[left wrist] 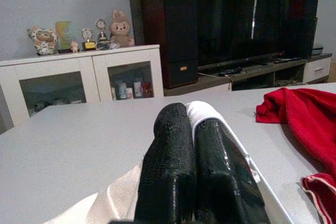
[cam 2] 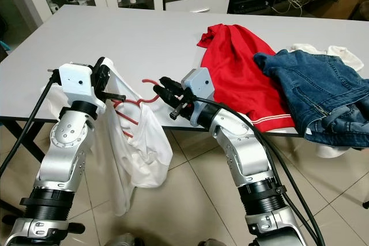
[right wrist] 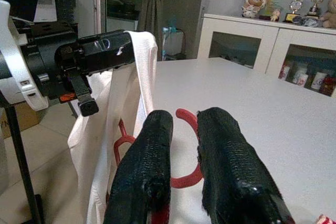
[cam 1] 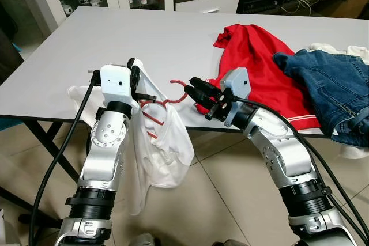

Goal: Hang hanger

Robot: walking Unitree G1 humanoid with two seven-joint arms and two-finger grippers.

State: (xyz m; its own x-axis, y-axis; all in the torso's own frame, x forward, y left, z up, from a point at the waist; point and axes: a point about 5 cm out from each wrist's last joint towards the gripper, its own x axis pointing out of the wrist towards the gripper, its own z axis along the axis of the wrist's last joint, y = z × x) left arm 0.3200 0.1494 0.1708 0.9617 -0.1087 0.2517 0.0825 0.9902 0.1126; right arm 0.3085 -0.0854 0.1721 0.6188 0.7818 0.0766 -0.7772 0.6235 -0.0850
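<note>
Grey surface (cam 1: 144,44) ahead: our left gripper (cam 1: 136,79) pinches the limp white shirt (cam 1: 164,142); our right gripper (cam 1: 193,89) is open beside the stiff, light red hanger (cam 1: 173,97) near its hook.

Grey table (cam 1: 144,44) on beige tiled floor (cam 1: 225,200), white glass-fronted cabinets (left wrist: 79,80) behind.

A red hanger (cam 1: 163,106) is held in the air just off the near edge of the surface (cam 1: 115,56). Its hook (right wrist: 188,153) curls upward and is at the tips of the open fingers of the right claw (cam 1: 194,89). The hanger's body is tucked inside a white garment (cam 1: 164,142), which hangs down below the surface edge. The garment's upper edge is pinched by the closed left claw (cam 1: 136,76).
</note>
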